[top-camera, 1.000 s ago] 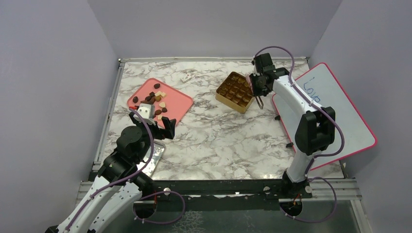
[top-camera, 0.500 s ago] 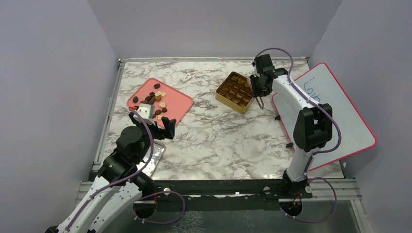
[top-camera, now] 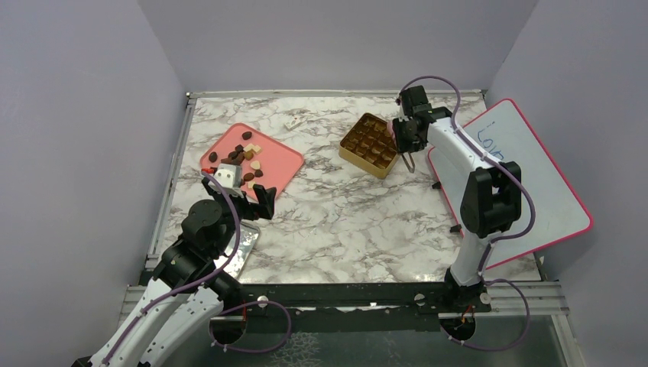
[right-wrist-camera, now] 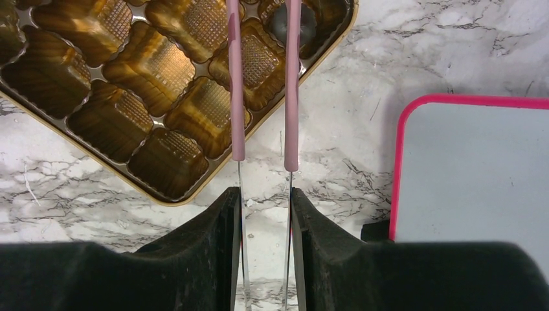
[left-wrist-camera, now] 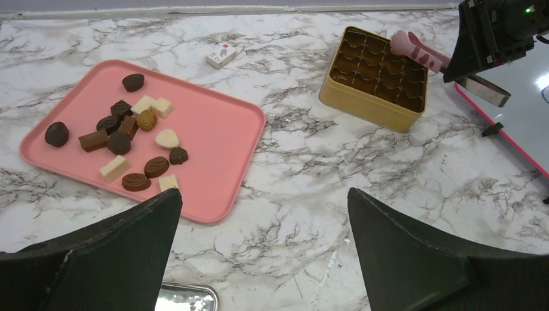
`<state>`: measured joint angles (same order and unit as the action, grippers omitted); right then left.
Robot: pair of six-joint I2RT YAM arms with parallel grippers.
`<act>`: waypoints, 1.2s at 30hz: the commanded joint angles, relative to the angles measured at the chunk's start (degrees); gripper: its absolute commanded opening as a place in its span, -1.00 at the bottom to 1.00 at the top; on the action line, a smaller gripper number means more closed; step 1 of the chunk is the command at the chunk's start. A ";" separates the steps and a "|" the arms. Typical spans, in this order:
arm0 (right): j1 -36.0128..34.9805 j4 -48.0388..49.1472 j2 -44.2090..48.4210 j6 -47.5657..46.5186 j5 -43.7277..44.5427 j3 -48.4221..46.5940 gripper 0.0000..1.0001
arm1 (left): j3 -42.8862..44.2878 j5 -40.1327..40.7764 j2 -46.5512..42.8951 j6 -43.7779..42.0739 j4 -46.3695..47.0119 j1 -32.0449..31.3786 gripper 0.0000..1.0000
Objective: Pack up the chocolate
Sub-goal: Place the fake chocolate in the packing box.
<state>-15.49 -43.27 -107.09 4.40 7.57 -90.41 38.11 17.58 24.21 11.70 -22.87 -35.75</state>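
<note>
Chocolate bits (left-wrist-camera: 119, 142), dark ovals and cream blocks, sit on the glossy pink tray (left-wrist-camera: 213, 142). Right fingers (right-wrist-camera: 201, 259) pinch pink tweezers (right-wrist-camera: 235, 78) over the ribbed gold box (left-wrist-camera: 369, 107); left fingers (left-wrist-camera: 103, 259) spread wide.

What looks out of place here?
A small white packet lies loose on the marble table, beyond the pink tray and apart from the chocolate. The whiteboard sits skewed at the table's right edge. Nothing spilled.
</note>
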 commanded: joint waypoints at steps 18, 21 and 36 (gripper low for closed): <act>0.39 3.93 12.57 -1.15 -10.67 5.40 -0.28 | 2.39 -0.03 5.38 2.74 -2.17 -0.11 0.98; -0.13 6.58 16.13 -1.56 -14.97 8.33 -0.28 | 3.50 -0.22 7.88 5.26 -3.45 -0.11 0.98; -11.71 23.11 30.99 -3.85 -21.02 24.36 -0.28 | 16.75 -9.05 30.20 21.38 -3.47 -0.02 0.98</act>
<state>-23.75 -26.96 -78.85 2.04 -11.05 -69.08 49.21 12.58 50.11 27.38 -26.79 -35.75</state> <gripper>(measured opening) 0.362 0.991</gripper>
